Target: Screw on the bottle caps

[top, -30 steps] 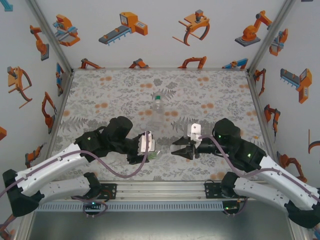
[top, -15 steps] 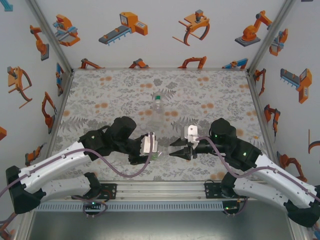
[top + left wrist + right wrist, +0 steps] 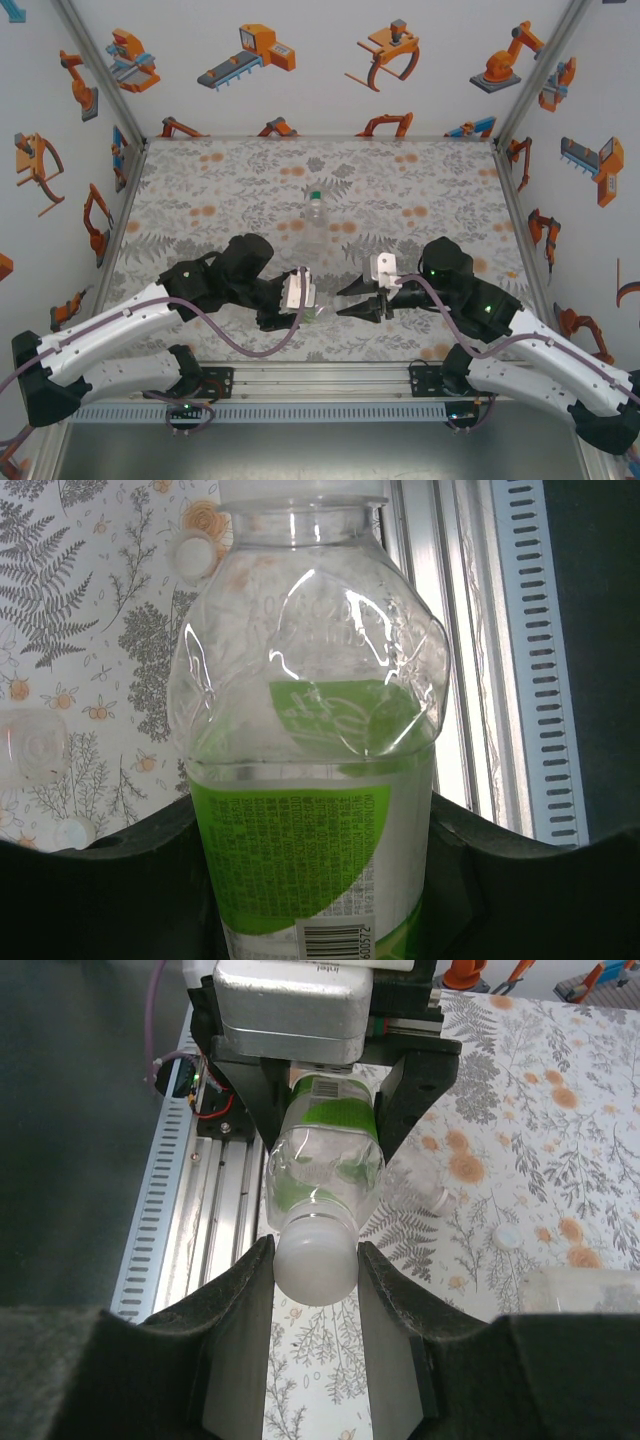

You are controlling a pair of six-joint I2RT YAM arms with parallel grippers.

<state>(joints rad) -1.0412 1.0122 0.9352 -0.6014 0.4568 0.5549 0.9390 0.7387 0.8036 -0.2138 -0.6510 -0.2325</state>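
Where the small round white plastic screw cap (image 3: 315, 1257) sits on the mouth of the clear plastic bottle with the green label (image 3: 322, 1150), the right claw (image 3: 315, 1290) is clenched on it. The left claw (image 3: 308, 312) grasps the bottle's body, held tilted over the fern-patterned desk (image 3: 200, 190) near its front edge, between the arms. A loose white cap (image 3: 505, 1237) lies nearby.
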